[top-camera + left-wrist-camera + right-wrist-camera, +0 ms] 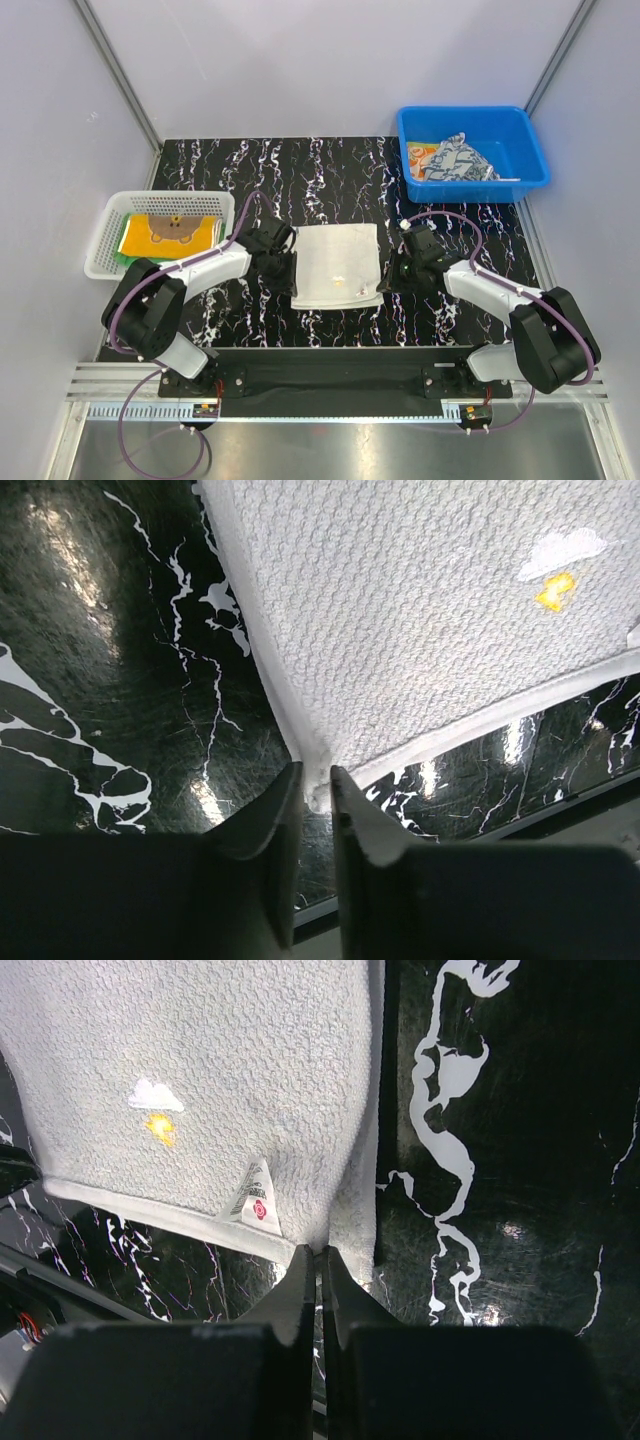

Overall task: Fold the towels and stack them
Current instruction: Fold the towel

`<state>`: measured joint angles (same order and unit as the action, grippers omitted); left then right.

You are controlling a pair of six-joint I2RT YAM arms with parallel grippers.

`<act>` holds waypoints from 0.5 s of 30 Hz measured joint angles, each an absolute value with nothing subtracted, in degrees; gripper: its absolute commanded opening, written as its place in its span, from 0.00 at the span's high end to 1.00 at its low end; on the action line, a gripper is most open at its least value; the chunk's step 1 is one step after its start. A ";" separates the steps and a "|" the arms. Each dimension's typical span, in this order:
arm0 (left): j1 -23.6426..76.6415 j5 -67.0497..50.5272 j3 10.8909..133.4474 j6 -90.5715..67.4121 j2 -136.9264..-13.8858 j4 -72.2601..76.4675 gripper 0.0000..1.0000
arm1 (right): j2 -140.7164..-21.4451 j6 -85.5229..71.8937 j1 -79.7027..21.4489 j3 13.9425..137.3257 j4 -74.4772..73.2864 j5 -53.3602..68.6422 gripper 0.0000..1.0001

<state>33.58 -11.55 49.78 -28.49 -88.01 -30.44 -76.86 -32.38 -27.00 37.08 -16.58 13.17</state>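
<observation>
Jaws of left gripper point(315, 776) sit slightly open around one corner and those of right gripper point(320, 1256) pinch another corner of the white towel point(337, 262); its tag point(256, 1198) is illegible.

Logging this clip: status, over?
Left gripper slightly open around white towel corner. Right gripper shut on other near corner. Towel lies flat. Basket, bin off to sides.

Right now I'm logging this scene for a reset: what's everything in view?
white towel: one, white, flat at table centre
bear towel: one, orange-yellow, in basket
green towel: one, green, under bear towel
patterned towel: one, navy-and-white, crumpled in bin
orange-and-white cloth: one, partly hidden, bin's left side
basket: one, white, table's left
bin: one, blue, far right
table: one, black, white-veined
left tool: one, black, slightly open around white towel's near-left corner
right tool: one, black, shut on its near-right corner
</observation>
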 measured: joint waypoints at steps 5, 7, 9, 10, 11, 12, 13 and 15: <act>33.74 -11.53 48.90 -28.86 -87.66 -29.87 0.76 | -76.64 -32.38 -27.00 37.08 -16.56 13.19 1.00; 33.82 -11.53 47.83 -29.10 -87.35 -29.89 0.76 | -76.38 -32.38 -27.00 37.08 -16.56 13.19 1.00; 33.93 -11.53 46.96 -29.54 -87.29 -29.82 0.75 | -76.14 -32.38 -27.00 37.08 -16.53 13.19 1.00; 33.98 -11.55 46.72 -29.74 -87.29 -29.71 0.75 | -76.05 -32.40 -27.00 37.08 -16.53 13.19 1.00; 34.06 -11.55 46.59 -30.00 -87.29 -29.65 0.75 | -76.03 -32.40 -27.00 37.08 -16.53 13.21 1.00; 34.13 -11.55 46.48 -30.15 -87.29 -29.43 0.75 | -76.01 -32.40 -27.00 37.08 -16.53 13.21 1.00; 34.20 -11.55 46.44 -30.28 -87.29 -29.26 0.76 | -76.01 -32.40 -27.00 37.08 -16.51 13.21 1.00; 34.35 -11.53 46.33 -30.59 -87.29 -28.73 0.86 | -76.01 -32.38 -27.00 37.08 -16.51 13.21 1.00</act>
